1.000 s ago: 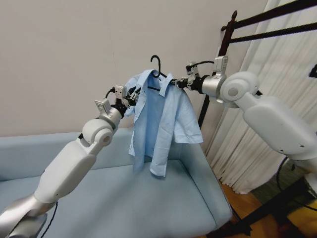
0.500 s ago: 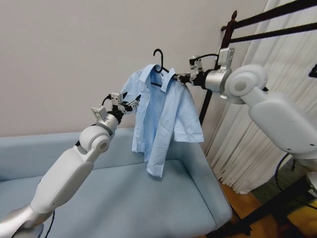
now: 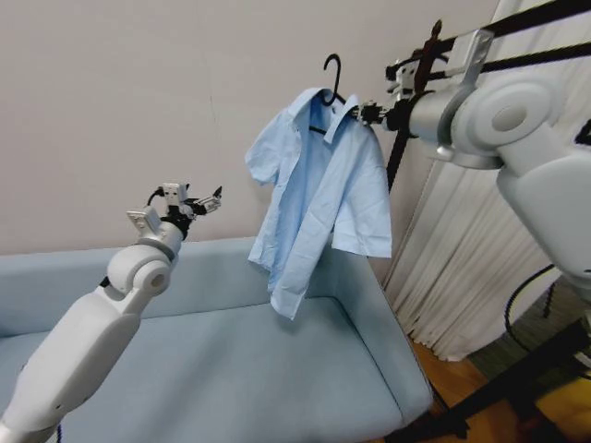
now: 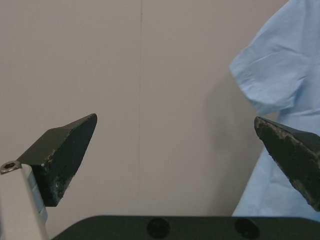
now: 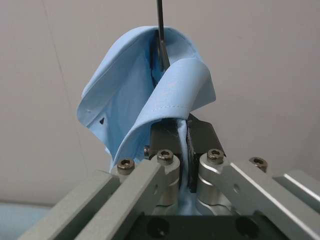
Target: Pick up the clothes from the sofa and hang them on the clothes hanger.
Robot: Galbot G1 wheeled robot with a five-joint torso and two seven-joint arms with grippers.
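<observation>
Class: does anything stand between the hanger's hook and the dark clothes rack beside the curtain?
Nothing visible does, apart from the holding arm's own wrist. The right gripper, shut on the shirt, holds the hanger hook up beside the rack. The left gripper hangs open, well clear.

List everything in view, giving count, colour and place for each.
shirt: one, light blue, hanging on the hanger above the sofa's right end
hanger: one, black, inside the shirt's collar, hook up
sofa: one, light blue, along the wall
clothes rack: one, dark, right of the shirt
curtain: one, white, far right
left tool: one, black and grey, open and empty, left of the shirt
right tool: one, silver-grey, shut on the shirt at the collar, beside the clothes rack
</observation>
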